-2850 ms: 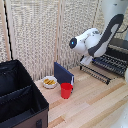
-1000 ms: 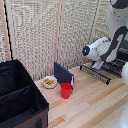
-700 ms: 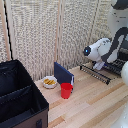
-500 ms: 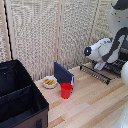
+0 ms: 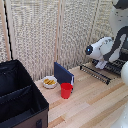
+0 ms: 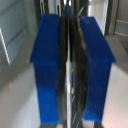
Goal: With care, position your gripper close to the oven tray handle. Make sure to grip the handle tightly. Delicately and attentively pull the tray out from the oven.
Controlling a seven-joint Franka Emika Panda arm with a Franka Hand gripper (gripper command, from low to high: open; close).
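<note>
The gripper [image 6: 71,65] has its jaws clamped on the oven tray handle [image 6: 72,30] (a thin bar running crosswise between the blue pads), with the tray [image 5: 102,72] lying beyond.

No text, label, brand, number or sign can be read in either view. The black fabric crate [image 5: 20,100], the red cup [image 5: 66,90], the upright dark-blue panel [image 5: 63,74] and the white robot arm [image 5: 111,47] are seen with plain surfaces (the pictures are small and soft, so any fine print would be lost). In the wrist view only blurred blue finger pads [image 6: 48,65] are shown, unmarked.
</note>
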